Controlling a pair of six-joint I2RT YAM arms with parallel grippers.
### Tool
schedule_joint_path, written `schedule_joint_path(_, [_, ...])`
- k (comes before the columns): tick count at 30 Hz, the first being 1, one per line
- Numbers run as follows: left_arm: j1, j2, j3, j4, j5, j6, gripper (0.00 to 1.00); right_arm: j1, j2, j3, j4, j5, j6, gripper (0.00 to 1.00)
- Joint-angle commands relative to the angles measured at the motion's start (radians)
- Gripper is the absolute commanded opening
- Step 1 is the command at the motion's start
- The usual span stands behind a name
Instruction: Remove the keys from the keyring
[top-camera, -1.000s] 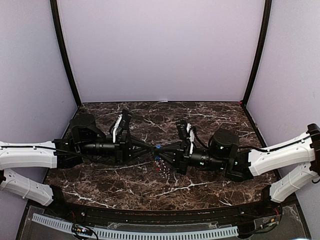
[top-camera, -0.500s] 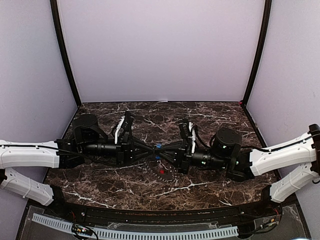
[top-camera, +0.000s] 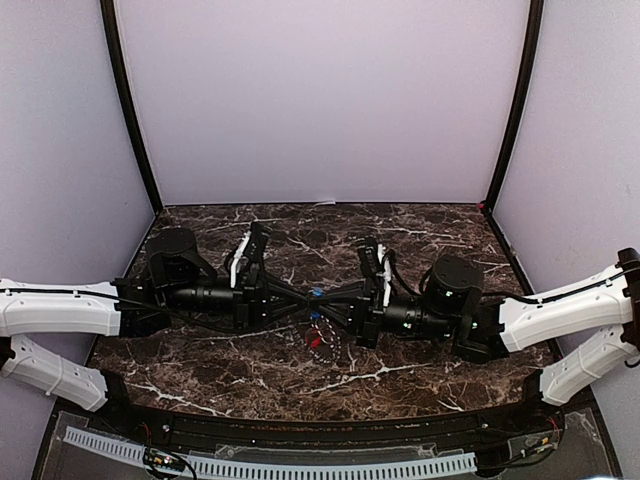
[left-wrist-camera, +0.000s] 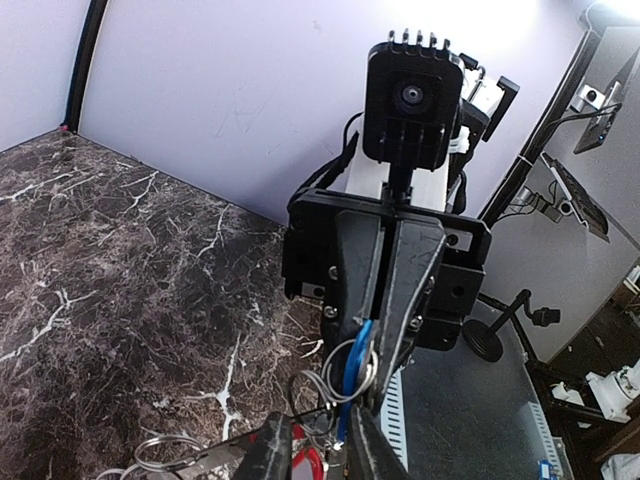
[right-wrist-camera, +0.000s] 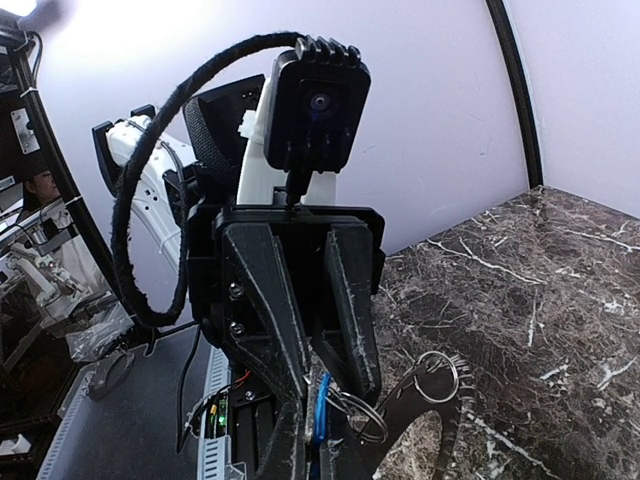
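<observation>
Mid-air above the counter (top-camera: 420, 375): left end effector (top-camera: 300, 296) partly open, right end effector (top-camera: 336, 299) clamped on the blue key | toothed keyring (right-wrist-camera: 450, 425) and red key (top-camera: 317, 342) dangle beneath | judged light, stiff, slippery; pinch the plastic heads

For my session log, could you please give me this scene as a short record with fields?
right claw: shut on the blue key
left claw: partly open, tip to tip with the right claw; what it pinches is unclear
red key: hanging below the claws
keyring: toothed, dangling beneath the claws
table: dark marble
task: keys apparently not yet off the keyring
</observation>
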Motion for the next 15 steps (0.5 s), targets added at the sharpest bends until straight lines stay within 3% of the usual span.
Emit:
schedule_joint_path(1, [-0.004,0.003,-0.005,0.035,0.016,0.002,0.18,0.005,-0.020,0.006,0.083,-0.016,0.005,0.00])
schedule_joint_path(8, [-0.004,0.009,-0.016,0.065,0.031,-0.011,0.01,0.005,-0.019,0.006,0.082,-0.013,0.007,0.00])
schedule_joint_path(15, [-0.004,-0.006,-0.034,0.061,0.018,-0.007,0.00,0.005,-0.060,0.000,0.042,0.036,0.016,0.00])
